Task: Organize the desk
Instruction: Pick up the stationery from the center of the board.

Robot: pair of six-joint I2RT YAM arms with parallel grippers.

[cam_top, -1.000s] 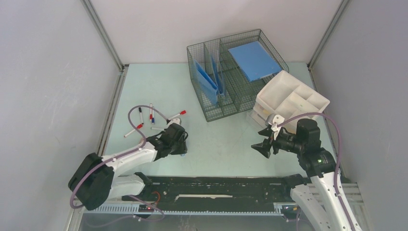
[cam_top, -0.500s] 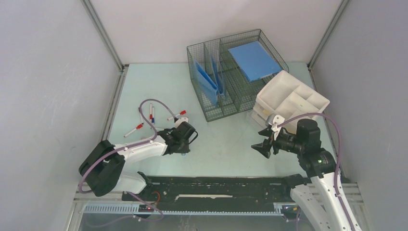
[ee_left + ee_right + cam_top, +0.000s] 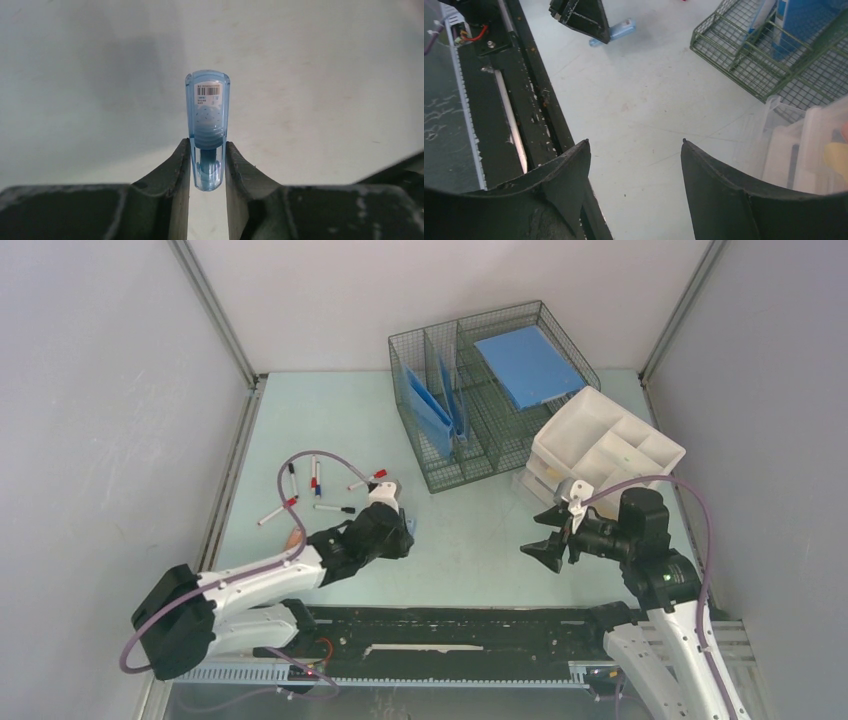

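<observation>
My left gripper (image 3: 402, 528) (image 3: 207, 144) is shut on a small clear-blue tube with a barcode label (image 3: 207, 115). The tube sticks out past the fingertips, over the pale green desk (image 3: 470, 540). The right wrist view shows the tube (image 3: 618, 31) poking out from under the left fingers. Several red-, blue- and black-capped pens (image 3: 318, 485) lie scattered on the desk just behind and left of the left gripper. My right gripper (image 3: 542, 545) (image 3: 635, 144) hangs open above the desk at the right, holding nothing.
A wire mesh organizer (image 3: 490, 445) at the back holds upright blue folders (image 3: 432, 405) and a flat blue book (image 3: 528, 363). A white compartment tray on clear drawers (image 3: 605, 445) stands just behind the right gripper. A black rail (image 3: 450, 630) runs along the near edge.
The left jaws have closed on the blue tube, and the left arm has risen a little, still beside the pens. The right arm has stayed put.
</observation>
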